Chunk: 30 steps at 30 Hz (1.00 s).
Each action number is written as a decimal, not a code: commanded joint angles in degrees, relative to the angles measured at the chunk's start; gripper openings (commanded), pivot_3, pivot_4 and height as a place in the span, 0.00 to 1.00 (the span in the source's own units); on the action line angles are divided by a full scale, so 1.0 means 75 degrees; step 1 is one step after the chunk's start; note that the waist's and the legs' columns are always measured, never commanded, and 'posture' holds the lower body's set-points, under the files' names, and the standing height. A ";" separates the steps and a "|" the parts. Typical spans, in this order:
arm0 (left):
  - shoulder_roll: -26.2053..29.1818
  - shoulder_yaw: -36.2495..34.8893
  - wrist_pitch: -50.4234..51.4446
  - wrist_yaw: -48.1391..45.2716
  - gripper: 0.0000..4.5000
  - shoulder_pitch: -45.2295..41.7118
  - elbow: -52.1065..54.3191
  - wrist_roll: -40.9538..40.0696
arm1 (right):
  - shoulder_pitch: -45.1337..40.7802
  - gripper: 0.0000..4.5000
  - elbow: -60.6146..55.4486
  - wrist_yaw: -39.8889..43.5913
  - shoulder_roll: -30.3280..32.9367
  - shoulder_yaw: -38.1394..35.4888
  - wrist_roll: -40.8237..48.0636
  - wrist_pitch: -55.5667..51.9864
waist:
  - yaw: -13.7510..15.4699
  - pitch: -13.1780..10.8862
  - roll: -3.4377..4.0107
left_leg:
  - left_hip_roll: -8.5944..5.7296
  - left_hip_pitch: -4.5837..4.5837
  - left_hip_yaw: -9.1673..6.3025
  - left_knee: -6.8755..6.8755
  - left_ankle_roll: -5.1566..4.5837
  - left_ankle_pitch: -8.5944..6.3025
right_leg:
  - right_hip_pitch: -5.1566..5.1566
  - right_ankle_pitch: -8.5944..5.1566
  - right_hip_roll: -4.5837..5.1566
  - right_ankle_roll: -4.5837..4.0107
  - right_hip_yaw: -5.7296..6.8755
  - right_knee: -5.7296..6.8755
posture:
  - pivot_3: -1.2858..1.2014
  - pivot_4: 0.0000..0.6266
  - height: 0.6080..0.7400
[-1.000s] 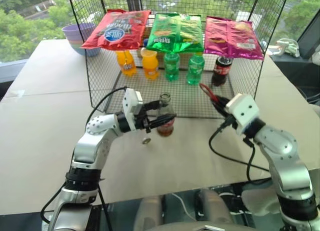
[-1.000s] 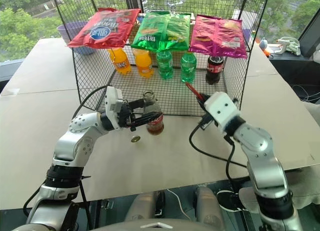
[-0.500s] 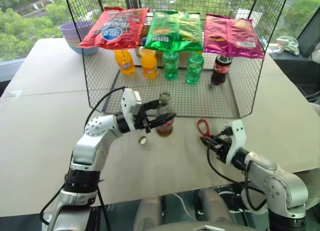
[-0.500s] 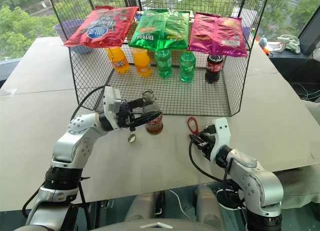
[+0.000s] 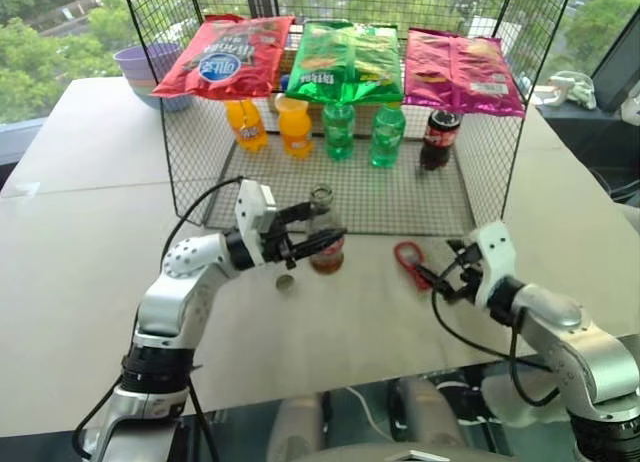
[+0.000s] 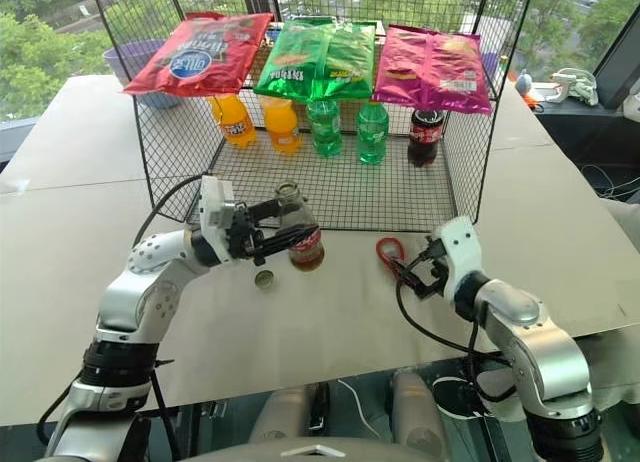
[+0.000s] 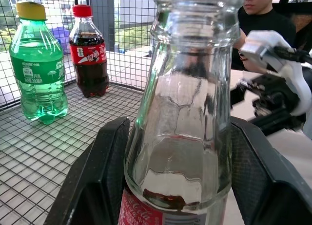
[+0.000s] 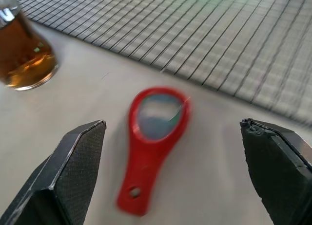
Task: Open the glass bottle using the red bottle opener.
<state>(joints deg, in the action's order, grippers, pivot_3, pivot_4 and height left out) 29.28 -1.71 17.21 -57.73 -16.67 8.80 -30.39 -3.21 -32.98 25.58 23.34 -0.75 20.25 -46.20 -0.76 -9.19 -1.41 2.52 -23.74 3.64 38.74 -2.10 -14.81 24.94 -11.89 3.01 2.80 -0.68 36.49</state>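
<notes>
Right wrist view: the right pincer (image 8: 173, 181) has its two black fingers (image 8: 73, 161) wide apart and holds nothing. The red bottle opener (image 8: 152, 137) lies flat on the pale tabletop (image 8: 58, 118) between the fingers and a little ahead of them, touching neither, with its ring head toward the wire cage (image 5: 340, 182) and its handle toward the pincer. In the left eye view the same pincer (image 5: 447, 274) sits low over the tabletop, with the opener just to its left, beside the front edge of the cage.

The left pincer (image 5: 315, 232) is clamped on the glass bottle (image 5: 324, 232); in the left wrist view its black pads (image 7: 105, 171) press on both sides of the body above the red label. The bottle stands upright on the tabletop, just in front of the cage, with brown drink in its lower part. Its mouth looks to be uncapped, though the glass rim is hard to read. A small round metal cap (image 5: 285, 281) lies on the tabletop just to the left of the bottle.

Bottle and opener are apart, with bare tabletop between them. Inside the cage stand orange bottles (image 5: 298, 128), green bottles (image 5: 388, 134) and a dark cola bottle (image 5: 439, 138); chip bags (image 5: 347, 60) lie on its top.
</notes>
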 commanded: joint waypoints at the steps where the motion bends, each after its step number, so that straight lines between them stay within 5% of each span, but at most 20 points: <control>1: 0.0161 -0.0133 0.0052 -0.0015 0.89 0.0119 0.0262 -0.0072 | -0.0153 1.00 -0.0035 0.0151 0.0250 -0.0001 -0.0136 0.0484 | 0.0002 -0.0001 -0.0001 | 0.0000 -0.0003 0.0000 0.0000 0.0000 0.0000 | 0.0002 0.0001 0.0000 -0.0002 0.0000 0.0000 | 0.52 0.24 1.00; 3: 0.0209 -0.0159 0.0071 -0.0013 0.99 0.0184 0.0304 -0.0105 | -0.0179 1.00 0.0023 0.0191 0.0306 -0.0021 -0.0113 0.0578 | 0.0006 -0.0002 -0.0002 | -0.0001 -0.0006 0.0001 0.0000 0.0000 0.0000 | 0.0002 0.0003 0.0001 -0.0006 -0.0001 -0.0003 | 0.52 0.24 1.00; 16: 0.0673 -0.0758 0.0797 0.0036 0.99 0.0716 0.0794 -0.0849 | -0.0067 1.00 -0.0046 0.0790 0.0626 -0.0380 0.0352 0.1183 | 0.0014 -0.0002 -0.0003 | 0.0000 -0.0006 0.0001 0.0000 0.0000 0.0000 | 0.0000 0.0005 0.0001 -0.0006 0.0000 -0.0008 | 0.52 0.24 1.00; 30: 0.0474 -0.2833 0.0481 0.1713 0.99 0.2675 0.0075 -0.0617 | 0.2944 1.00 -0.0310 0.0979 0.1178 -0.1763 -0.0482 0.3464 | 0.0021 0.0002 -0.0007 | 0.0006 0.0005 0.0011 -0.0012 0.0000 0.0000 | -0.0002 -0.0001 0.0005 0.0004 -0.0002 -0.0014 | 0.52 0.24 1.00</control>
<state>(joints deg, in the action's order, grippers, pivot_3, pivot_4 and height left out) 32.80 -20.39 23.94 -44.75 2.88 9.53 -35.51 17.06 -33.69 33.30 32.27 -10.13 17.84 -24.50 -0.60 -9.17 -1.46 2.57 -23.70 3.73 38.66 -2.09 -14.81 24.92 -11.90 3.05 2.84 -0.69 36.38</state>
